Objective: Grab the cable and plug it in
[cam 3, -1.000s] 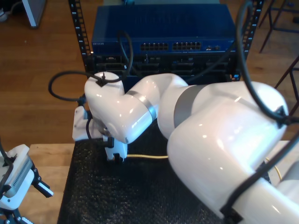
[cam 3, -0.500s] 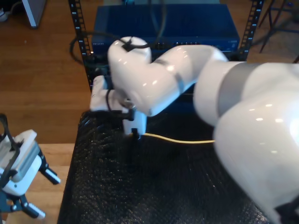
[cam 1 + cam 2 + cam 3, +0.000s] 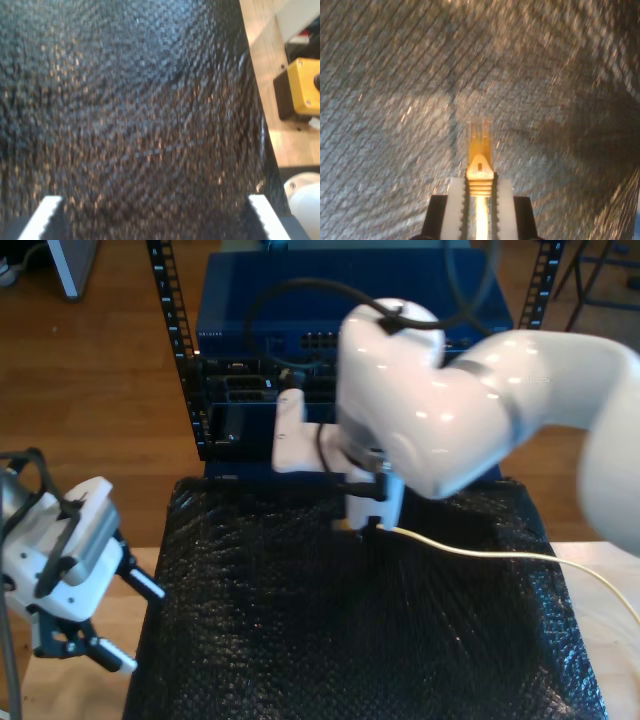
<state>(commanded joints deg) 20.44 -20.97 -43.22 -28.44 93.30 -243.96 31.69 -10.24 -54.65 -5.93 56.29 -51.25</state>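
Lifted toward rack | second tool [image 3: 480,192] clamps cable [image 3: 480,150] | first tool [image 3: 150,215] wide, empty

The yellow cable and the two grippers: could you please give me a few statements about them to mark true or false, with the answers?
1. My second gripper is shut on the yellow cable just behind its plug. True.
2. The plug is already seated in a port of the blue switch. False: it sticks out past the fingertips above the black mat.
3. My first gripper holds the cable too. False: it is open, with the mat between its fingers.
4. In the exterior view the cable trails off toward that view's right. True.
5. The cable is black. False: it is yellow.
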